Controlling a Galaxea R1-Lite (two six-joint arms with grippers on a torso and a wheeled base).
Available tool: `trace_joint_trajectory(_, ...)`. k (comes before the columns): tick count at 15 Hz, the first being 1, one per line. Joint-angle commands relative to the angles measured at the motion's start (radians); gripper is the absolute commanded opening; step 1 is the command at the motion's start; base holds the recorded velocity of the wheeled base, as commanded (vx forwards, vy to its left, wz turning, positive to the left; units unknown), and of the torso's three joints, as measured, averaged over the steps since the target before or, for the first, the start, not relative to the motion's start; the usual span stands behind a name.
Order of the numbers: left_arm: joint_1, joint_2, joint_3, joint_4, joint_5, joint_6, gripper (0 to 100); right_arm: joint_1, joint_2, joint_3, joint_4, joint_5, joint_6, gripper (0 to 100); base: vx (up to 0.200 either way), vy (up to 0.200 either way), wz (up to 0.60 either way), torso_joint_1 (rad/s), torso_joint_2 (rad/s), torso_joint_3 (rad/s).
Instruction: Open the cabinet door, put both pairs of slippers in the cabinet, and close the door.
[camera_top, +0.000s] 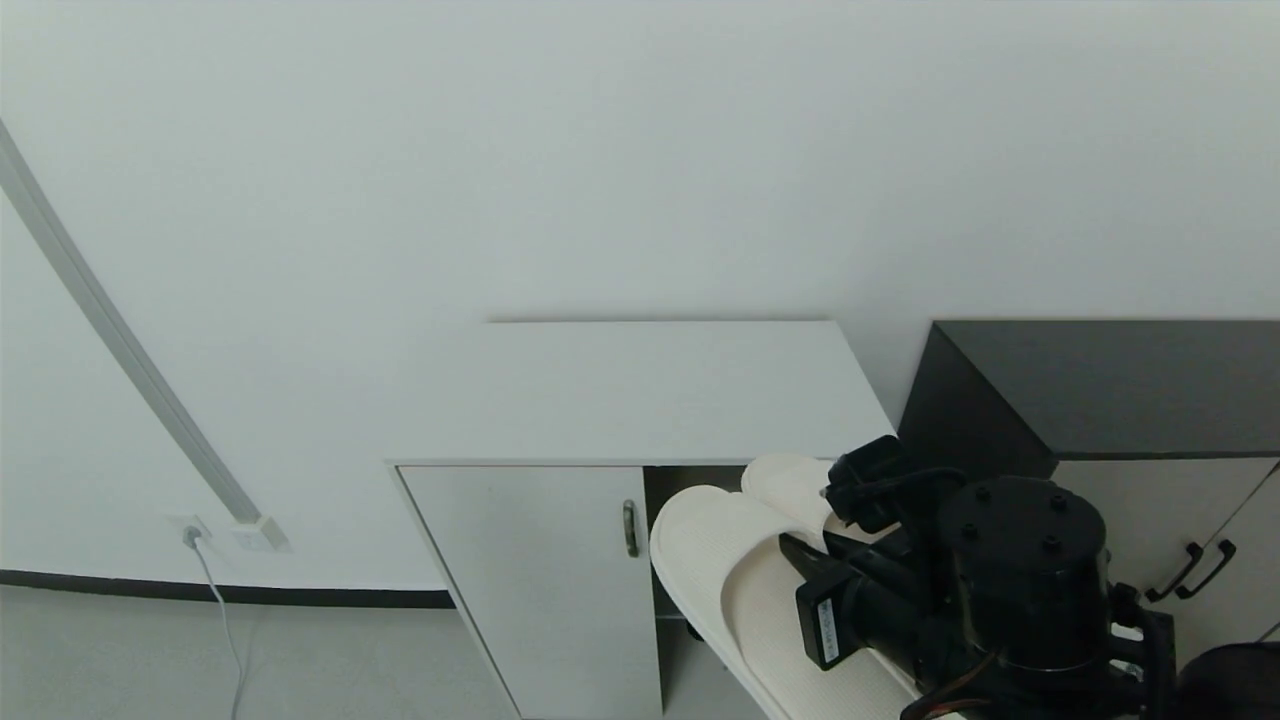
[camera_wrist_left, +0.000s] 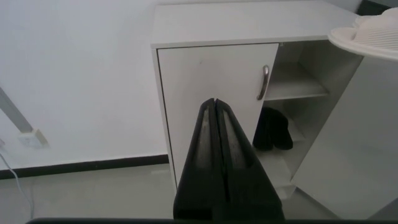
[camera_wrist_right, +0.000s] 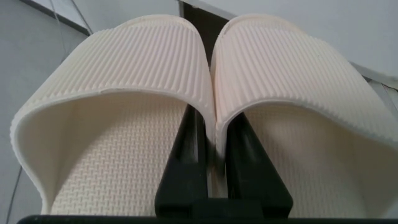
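We judge the stowing step in hand: our right gripper (camera_wrist_right: 211, 134) pinches the cream, ribbed slippers (camera_top: 730, 560) together at five o'clock before the open cabinet (camera_top: 640, 390), our left gripper (camera_wrist_left: 215, 109) hangs clenched and empty, and next we must slide them toes-first toward eleven o'clock onto a shelf (camera_wrist_left: 295, 87).

The dark shape (camera_wrist_left: 273, 129) on the low shelf of the white box-shaped cabinet (camera_top: 640, 400) is black footwear. Cannot see the right gripper's (camera_wrist_right: 214, 134) fingertips, tucked under the straps of the cream ribbed foam slippers (camera_top: 720, 560). Cannot follow the slippers' heels past the head view's near edge, nor the cabinet's foot.
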Motion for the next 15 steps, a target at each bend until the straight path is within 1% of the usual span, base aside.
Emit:
trace_joint_trajectory(1,0.0,0.001,0.0,-0.002,0.0,0.0,0,0.001,0.006,0.0,0.001,0.001,0.0,0,0.0,0.0,0.0,-0.163,0.36,0.198)
trace_joint_trajectory(6,0.0,0.001,0.0,-0.002,0.0,0.0,0,0.001,0.006,0.0,0.001,0.001,0.0,0,0.0,0.0,0.0,-0.168,0.39,0.223)
trace_joint_trajectory(15,0.0,0.001,0.0,0.0,0.0,0.0,0,-0.002,0.015,0.01,0.001,0.001,0.0,0,0.0,0.0,0.0,-0.218,0.53,0.315)
